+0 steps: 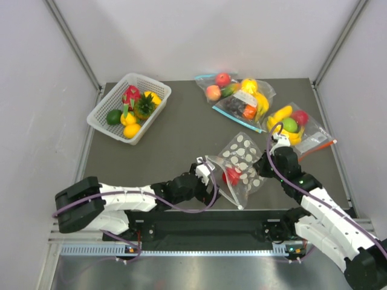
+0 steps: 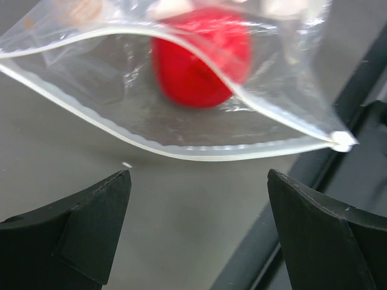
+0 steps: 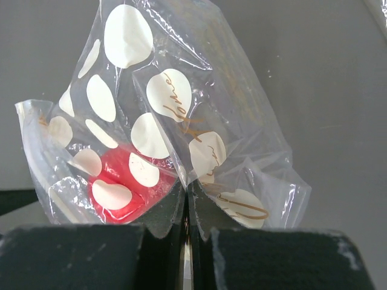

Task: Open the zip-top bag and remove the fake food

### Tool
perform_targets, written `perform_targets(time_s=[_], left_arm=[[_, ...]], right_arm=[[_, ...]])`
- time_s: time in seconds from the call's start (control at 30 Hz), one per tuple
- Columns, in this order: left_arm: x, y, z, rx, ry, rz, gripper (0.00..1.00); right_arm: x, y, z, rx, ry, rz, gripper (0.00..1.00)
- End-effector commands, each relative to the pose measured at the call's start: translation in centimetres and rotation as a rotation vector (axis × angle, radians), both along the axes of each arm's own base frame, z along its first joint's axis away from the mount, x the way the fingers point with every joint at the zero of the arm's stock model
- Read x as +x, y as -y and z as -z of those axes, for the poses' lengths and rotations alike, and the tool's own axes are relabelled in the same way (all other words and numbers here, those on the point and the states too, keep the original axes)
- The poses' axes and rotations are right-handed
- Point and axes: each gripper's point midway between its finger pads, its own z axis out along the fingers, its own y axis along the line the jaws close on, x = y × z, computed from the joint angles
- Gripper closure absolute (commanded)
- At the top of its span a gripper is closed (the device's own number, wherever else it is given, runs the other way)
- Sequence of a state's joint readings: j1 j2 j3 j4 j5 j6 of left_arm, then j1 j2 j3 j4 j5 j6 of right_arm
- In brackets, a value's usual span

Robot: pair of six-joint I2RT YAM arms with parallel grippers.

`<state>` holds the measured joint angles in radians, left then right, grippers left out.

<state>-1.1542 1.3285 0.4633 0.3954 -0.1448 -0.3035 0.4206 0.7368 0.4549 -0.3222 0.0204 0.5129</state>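
Crumpled dotted bag (image 1: 243,158) on the tabletop (image 1: 181,145), clear plastic with white dots — zip mouth gaping open leftward. One red toy fruit (image 1: 231,176) inside — near the mouth.

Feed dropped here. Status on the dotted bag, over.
Left fingers open at the zip-top bag mouth. Right fingers shut on its opposite end. Red piece inside. Nothing in the way.

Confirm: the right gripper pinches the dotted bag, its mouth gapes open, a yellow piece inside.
Wrong colour: the piece inside the dotted bag is red, as the left wrist view shows. The right gripper pinches the bag; its mouth gapes open.
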Motion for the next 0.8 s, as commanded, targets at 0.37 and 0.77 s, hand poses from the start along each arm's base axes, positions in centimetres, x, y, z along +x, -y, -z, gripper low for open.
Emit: perform_targets(time_s=[0.37,0.77], left_arm=[[1.2,2.9,-3.2,-0.085,0.229,0.066,0.01],[0.6,5.5,-4.7,-0.169,0.319,0.180,0.07]], right_arm=[[1.2,-0.3,-2.6,0.056,0.069,0.023,1.00],[0.7,-0.4,-2.8,0.062,0.068,0.011,1.00]])
